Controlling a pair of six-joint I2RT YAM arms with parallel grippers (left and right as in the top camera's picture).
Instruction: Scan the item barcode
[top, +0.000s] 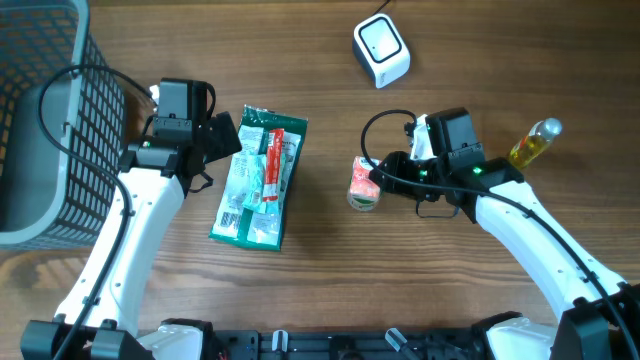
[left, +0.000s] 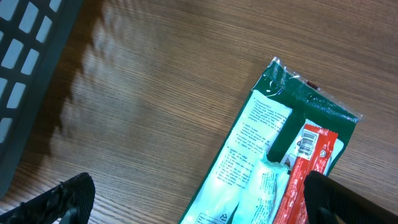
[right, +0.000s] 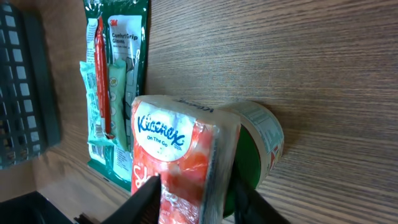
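A red and white Kleenex tissue pack (right: 174, 155) stands on edge at the table's middle (top: 360, 176). My right gripper (right: 196, 202) is closing on it, one finger on its printed face, the other on its far side. A small tub with a green lid (right: 258, 146) lies right under the pack, touching it. The white barcode scanner (top: 381, 50) sits at the back, apart from both arms. My left gripper (left: 202, 202) hangs wide open over the upper end of a green glove package (top: 258, 178) and holds nothing.
A dark wire basket (top: 45, 110) fills the far left. A bottle of yellow liquid (top: 535, 143) lies to the right of my right wrist. A red stick pack (left: 305, 168) and pale green sachets (left: 255, 162) rest on the glove package.
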